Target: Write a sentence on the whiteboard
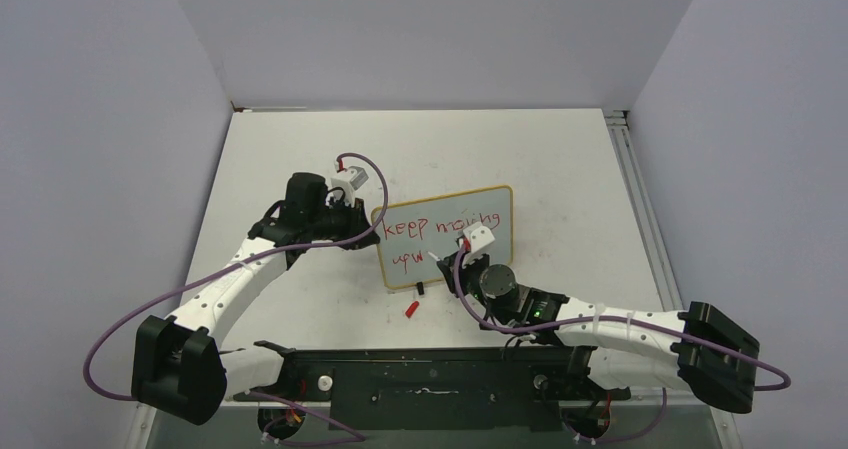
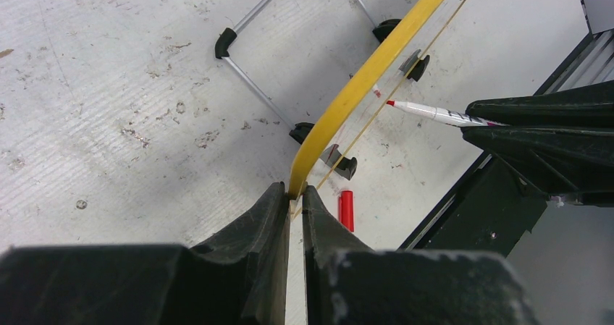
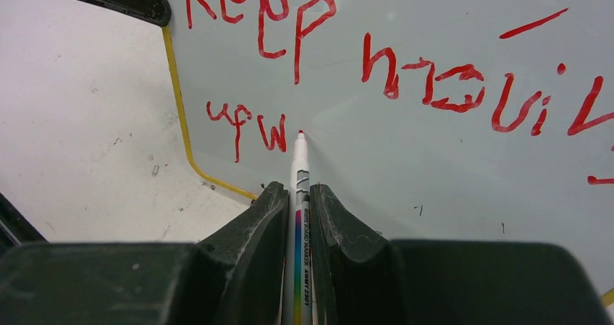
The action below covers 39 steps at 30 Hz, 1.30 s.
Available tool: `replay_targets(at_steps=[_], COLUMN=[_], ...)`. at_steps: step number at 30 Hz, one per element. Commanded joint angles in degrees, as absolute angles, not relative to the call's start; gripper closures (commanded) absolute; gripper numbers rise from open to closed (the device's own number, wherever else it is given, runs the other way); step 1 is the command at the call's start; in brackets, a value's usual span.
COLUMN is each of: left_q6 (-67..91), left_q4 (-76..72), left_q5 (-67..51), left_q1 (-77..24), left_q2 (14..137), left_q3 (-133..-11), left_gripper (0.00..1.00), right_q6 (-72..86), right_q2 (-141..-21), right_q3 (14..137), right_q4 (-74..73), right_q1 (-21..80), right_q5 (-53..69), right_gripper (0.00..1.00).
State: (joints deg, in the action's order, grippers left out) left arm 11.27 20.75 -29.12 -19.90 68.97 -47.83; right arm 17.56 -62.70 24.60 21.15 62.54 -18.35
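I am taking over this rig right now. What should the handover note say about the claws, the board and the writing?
Left claw: shut on the frame of the whiteboard, which stands on its feet.
Right claw: shut on the marker, tip at the board face just after "upw".
Red cap: on the table before the board.
Done: the sentence reads "keep moving", then "upw".
Left: likely the rest of the second line.

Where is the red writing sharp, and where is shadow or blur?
Right wrist: the sentence and the marker are sharp on the whiteboard, no glare; the right gripper is very dark. Top external: even light, lettering small. Left wrist: soft shadow on the table beside the left gripper.
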Motion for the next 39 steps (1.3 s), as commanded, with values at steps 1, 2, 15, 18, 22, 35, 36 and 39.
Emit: replay_targets(at_steps=[1, 2, 15, 18, 22, 35, 36, 39], left_q6=[10.55, 10.55, 10.55, 10.55, 10.55, 10.55, 10.55, 10.55], left_q4=[20.40, 20.38, 20.38, 20.39, 20.38, 20.36, 20.39, 20.39], left_q5=[-28.98, -29.00, -29.31, -29.33, -29.35, -29.21, -29.21, -29.22], left_q1=[-20.04, -20.04, -20.04, -20.04, -20.04, -20.04, -20.04, -20.04], left_q2=[69.47, 69.56, 69.70, 69.68, 69.64, 69.38, 69.39, 69.32], left_q3=[-49.22, -49.20, -49.17, -49.22, -49.22, -49.22, -49.22, -49.15], left_gripper=[1.00, 1.00, 1.00, 1.00, 1.00, 1.00, 1.00, 1.00], right_q6=[18.62, 18.62, 18.40, 18.11, 17.33, 18.46, 18.80, 19.65], right_q2=[-63.13, -63.43, -64.25, -64.68, -65.16, -66.05, -66.01, -66.01], right_q3=[24.16, 24.23, 24.34, 24.54, 24.77, 24.41, 24.17, 23.60], right_q4=[25.05, 25.06, 26.12, 26.22, 26.78, 25.04, 24.90, 24.10], right_q1=[62.14, 62.14, 61.45, 61.25, 61.23, 61.43, 61.46, 61.61], right_q5=[-18.87, -19.04, -21.75, -21.02, -19.08, -18.21, -18.34, -18.95], right_gripper=[0.95, 0.95, 0.95, 0.95, 0.95, 0.95, 0.95, 0.95])
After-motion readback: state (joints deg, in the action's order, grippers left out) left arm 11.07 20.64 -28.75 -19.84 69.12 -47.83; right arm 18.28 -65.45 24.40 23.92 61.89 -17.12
